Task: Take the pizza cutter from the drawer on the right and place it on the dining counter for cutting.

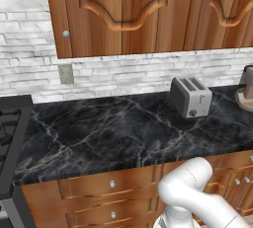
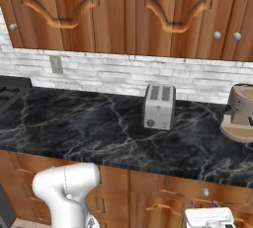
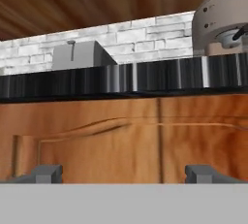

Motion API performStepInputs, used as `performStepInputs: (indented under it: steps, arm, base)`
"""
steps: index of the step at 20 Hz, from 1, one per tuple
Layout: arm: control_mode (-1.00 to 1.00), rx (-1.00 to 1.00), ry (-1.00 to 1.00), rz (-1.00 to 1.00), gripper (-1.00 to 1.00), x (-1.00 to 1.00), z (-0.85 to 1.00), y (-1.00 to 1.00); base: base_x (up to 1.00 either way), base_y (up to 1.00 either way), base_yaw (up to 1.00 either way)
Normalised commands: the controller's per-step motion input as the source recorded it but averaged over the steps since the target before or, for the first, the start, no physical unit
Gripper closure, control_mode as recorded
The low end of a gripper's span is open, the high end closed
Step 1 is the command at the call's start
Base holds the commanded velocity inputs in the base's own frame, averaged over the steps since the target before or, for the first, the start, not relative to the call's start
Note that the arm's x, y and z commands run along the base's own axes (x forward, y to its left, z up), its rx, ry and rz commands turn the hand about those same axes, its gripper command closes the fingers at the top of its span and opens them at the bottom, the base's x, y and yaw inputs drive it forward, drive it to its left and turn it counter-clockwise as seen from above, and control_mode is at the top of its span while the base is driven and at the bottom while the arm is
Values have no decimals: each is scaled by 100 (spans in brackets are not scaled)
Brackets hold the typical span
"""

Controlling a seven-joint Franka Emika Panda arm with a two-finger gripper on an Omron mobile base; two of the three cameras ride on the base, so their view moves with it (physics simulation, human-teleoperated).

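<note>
Hand view, left to right: silver slot toaster (image 3: pixel 77 56) and beige coffee machine (image 3: pixel 224 22) sit above the black marble worktop edge (image 3: pixel 126 78). Below, the two-finger gripper (image 3: pixel 123 173), jaws spread wide and empty, faces the closed orange-brown wooden drawer front (image 3: pixel 121 138), likely lining up for its handle. Base views add upper cabinets (image 1: pixel 148 10); the pizza cutter presumably lies shut inside.

Toaster (image 1: pixel 190 96) blocks right worktop (image 1: pixel 108 133) (left half open)

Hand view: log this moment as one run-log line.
phase: approach to drawer | tool: open, empty, facing wooden cabinet front below worktop edge | drawer: shut | pizza cutter: not yet taken | toaster: on worktop
</note>
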Motion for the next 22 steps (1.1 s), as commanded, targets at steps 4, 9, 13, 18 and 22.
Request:
performStepInputs:
  steps: [4,9,13,18,22]
  arm:
    - [-100,0,0,-10,-100,47,-11,0]
    - [-100,0,0,-5,-100,46,-38,-7]
    - [-100,0,-2,-1,-100,31,-43,-18]
    - [-100,0,-2,0,-100,1,-33,-32]
    - [-100,0,-1,0,-100,0,-32,-28]
  base:
    - [0,0,0]
    - [0,0,0]
    - [0,0,0]
    - [0,0,0]
    - [0,0,0]
